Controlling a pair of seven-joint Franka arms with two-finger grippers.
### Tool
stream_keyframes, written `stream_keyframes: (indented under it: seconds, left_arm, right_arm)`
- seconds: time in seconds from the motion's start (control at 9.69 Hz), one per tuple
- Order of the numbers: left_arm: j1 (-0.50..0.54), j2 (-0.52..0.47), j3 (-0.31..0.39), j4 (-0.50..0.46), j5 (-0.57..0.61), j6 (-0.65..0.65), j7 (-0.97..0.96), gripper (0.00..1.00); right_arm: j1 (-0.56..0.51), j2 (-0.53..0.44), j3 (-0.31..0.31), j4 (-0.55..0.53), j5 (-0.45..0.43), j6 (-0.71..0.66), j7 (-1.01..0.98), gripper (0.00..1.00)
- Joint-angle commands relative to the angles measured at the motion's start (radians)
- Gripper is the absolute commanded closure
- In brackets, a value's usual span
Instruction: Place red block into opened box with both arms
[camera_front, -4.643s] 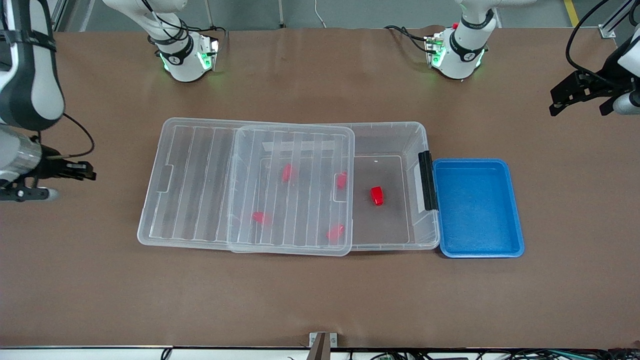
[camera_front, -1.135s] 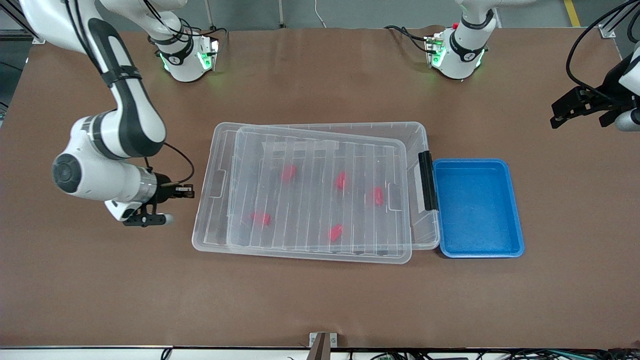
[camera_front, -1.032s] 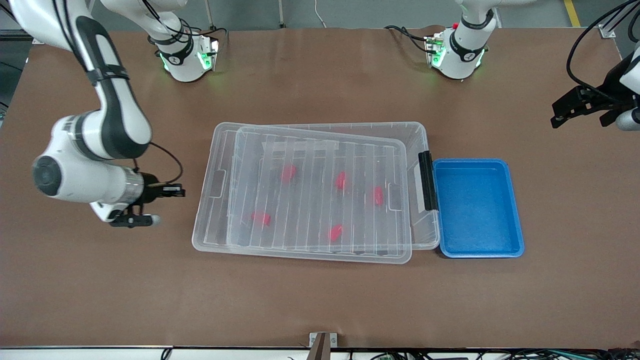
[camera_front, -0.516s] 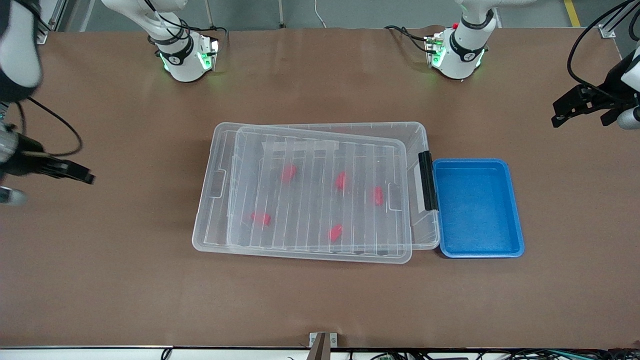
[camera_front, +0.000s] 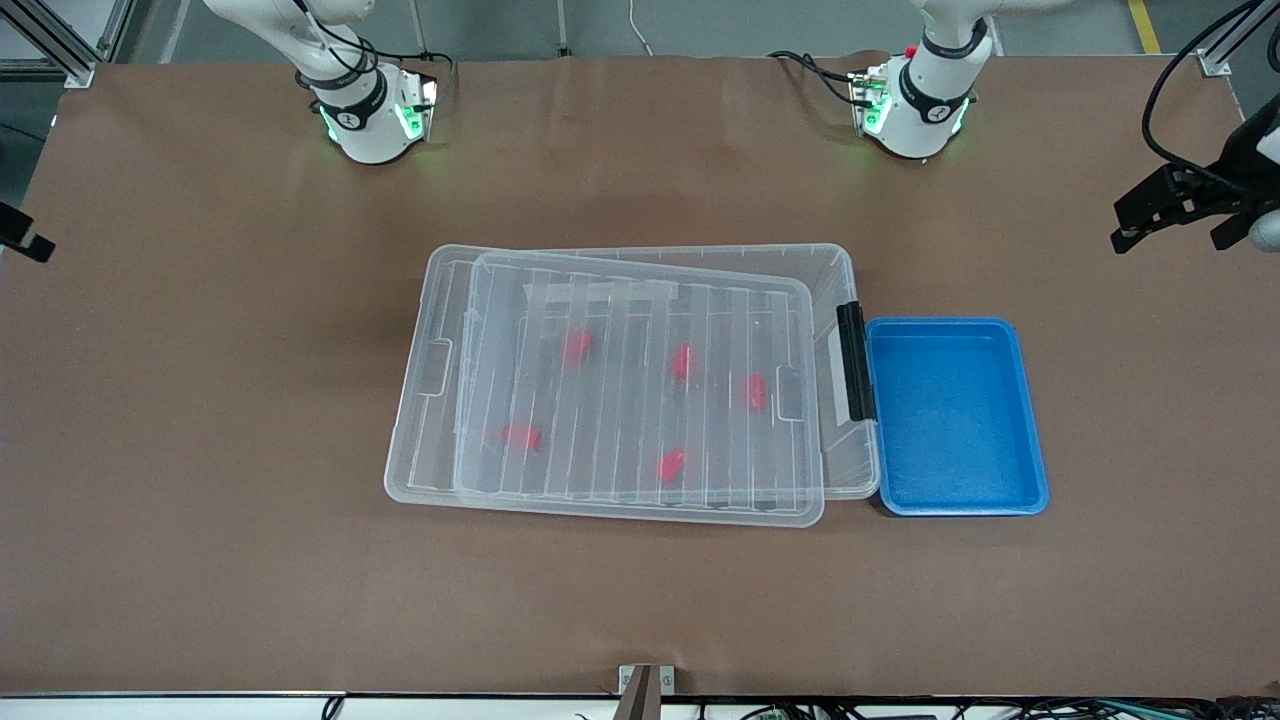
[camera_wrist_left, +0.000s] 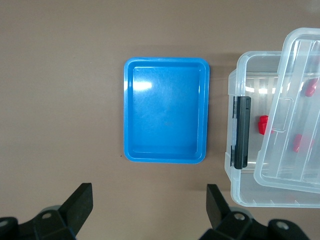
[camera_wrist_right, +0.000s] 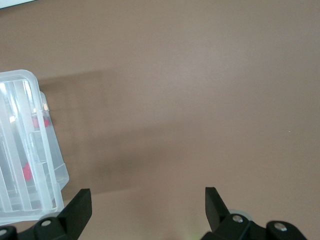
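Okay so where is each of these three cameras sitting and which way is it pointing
Front view: high across the table, facing both bases; shows the box, blue tray, the left claw.
Left wrist view: on the left wrist, looking down at the tray and box end; open left claw at the edge.
Right wrist view: on the right wrist, looking down at table and box end; open right claw.
All share the box.
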Motion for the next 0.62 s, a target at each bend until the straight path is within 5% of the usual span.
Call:
stream_keyframes:
  seconds: [0.0,0.52]
  left_arm:
    - [0.002,0.019,-0.003,-0.009,0.006,0.005,0.003,0.0]
    - [0.0,0.019,-0.006,-0.01,0.002,0.005,0.009,0.0]
  right_arm:
    - [-0.031,-0.008,0.008,-0.009,-0.017,-0.007,-0.031,0.0]
    - [-0.031,-0.005,0.009,-0.015,-0.017,-0.007,-0.031,0.0]
